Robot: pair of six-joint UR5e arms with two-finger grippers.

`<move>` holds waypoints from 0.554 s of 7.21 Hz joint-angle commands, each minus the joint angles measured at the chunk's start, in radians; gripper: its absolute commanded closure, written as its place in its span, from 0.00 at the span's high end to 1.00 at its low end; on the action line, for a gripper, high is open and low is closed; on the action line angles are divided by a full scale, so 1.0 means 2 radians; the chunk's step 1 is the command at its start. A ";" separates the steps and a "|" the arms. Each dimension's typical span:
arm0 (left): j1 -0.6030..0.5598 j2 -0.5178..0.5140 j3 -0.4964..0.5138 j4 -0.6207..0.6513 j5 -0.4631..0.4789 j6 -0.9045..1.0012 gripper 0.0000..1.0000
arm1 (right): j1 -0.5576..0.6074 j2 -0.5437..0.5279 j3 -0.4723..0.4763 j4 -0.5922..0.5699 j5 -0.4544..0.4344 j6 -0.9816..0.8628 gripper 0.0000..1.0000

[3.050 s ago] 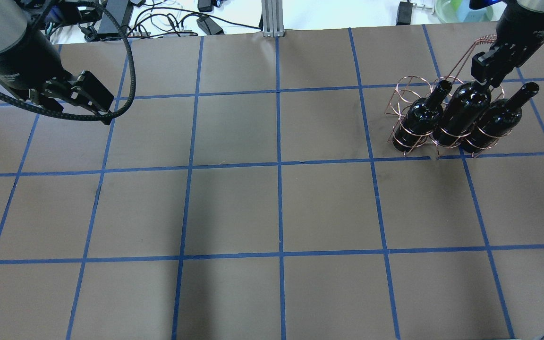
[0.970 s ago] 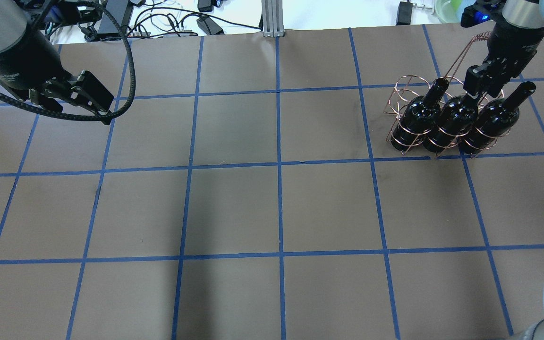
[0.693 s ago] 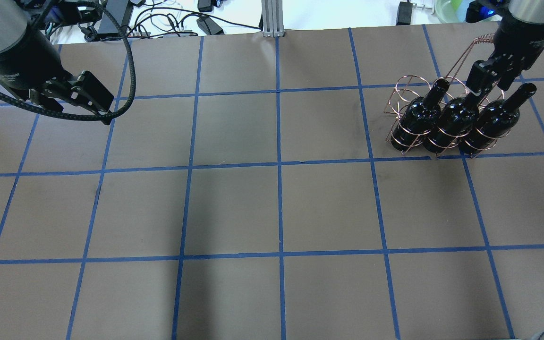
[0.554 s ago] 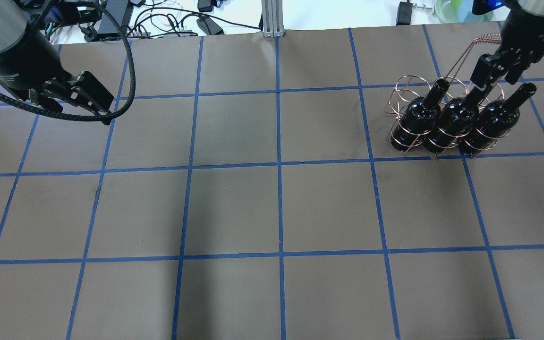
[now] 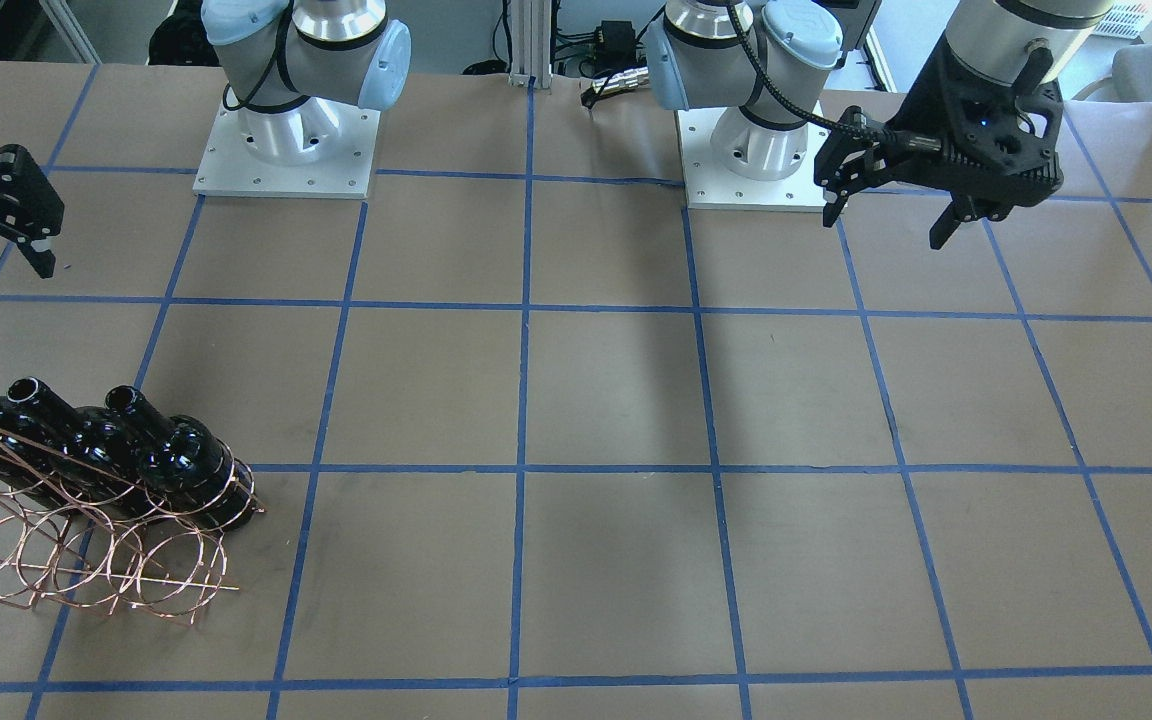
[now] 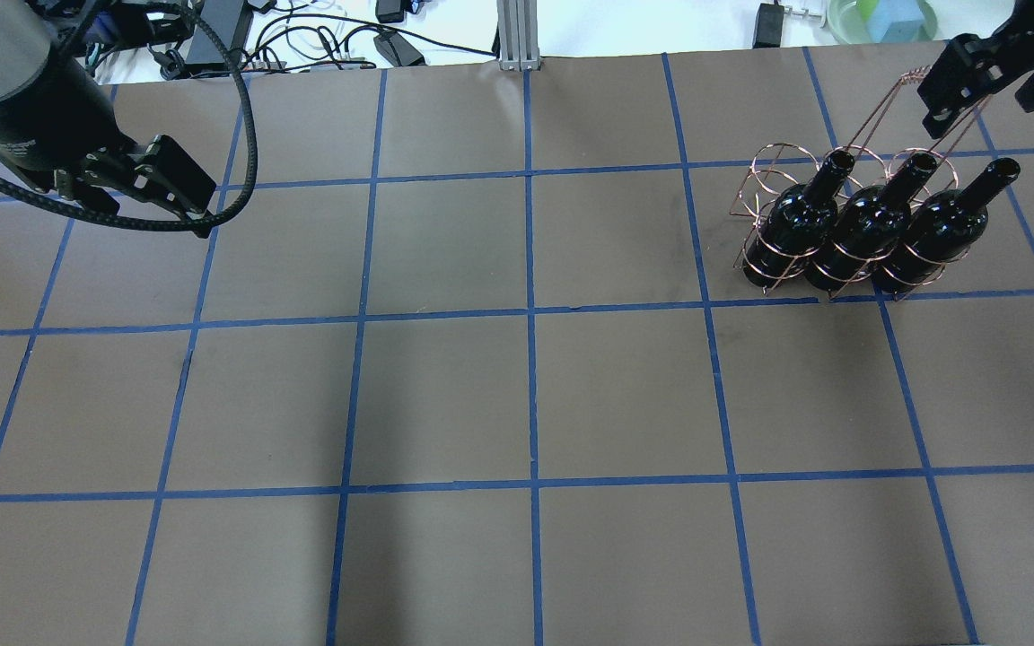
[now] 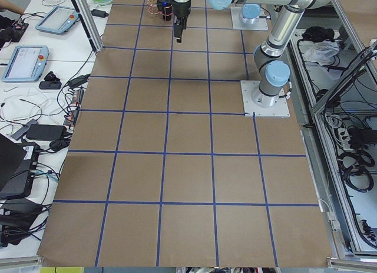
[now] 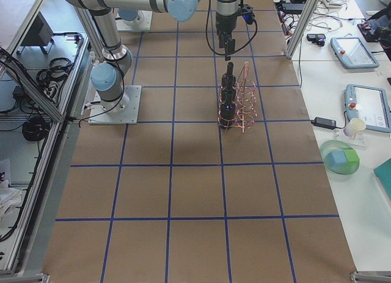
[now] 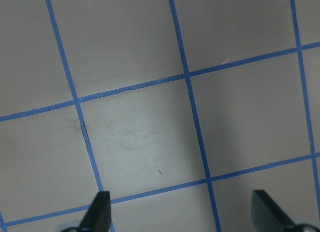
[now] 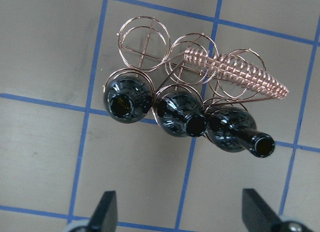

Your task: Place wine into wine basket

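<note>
Currently three wine bottles (image 6: 874, 226) standing in wine basket (image 6: 770, 167), right gripper (image 6: 979, 94) splayed above, left gripper (image 5: 884, 224) splayed

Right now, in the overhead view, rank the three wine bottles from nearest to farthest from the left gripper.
1. Left-end bottle: at the end of the row that faces the left gripper.
2. Middle bottle: centre of the row.
3. Right-end bottle: far end of the row, toward the table's right edge.
</note>
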 commanded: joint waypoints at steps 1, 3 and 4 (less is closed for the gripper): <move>0.000 0.000 0.000 0.000 0.000 0.000 1.00 | 0.042 -0.012 0.018 0.002 0.013 0.112 0.99; 0.000 0.000 0.000 0.000 0.000 0.000 1.00 | 0.078 -0.013 0.038 -0.002 0.004 0.178 1.00; 0.000 0.000 0.000 0.000 0.000 0.000 1.00 | 0.081 -0.015 0.038 0.004 -0.006 0.177 1.00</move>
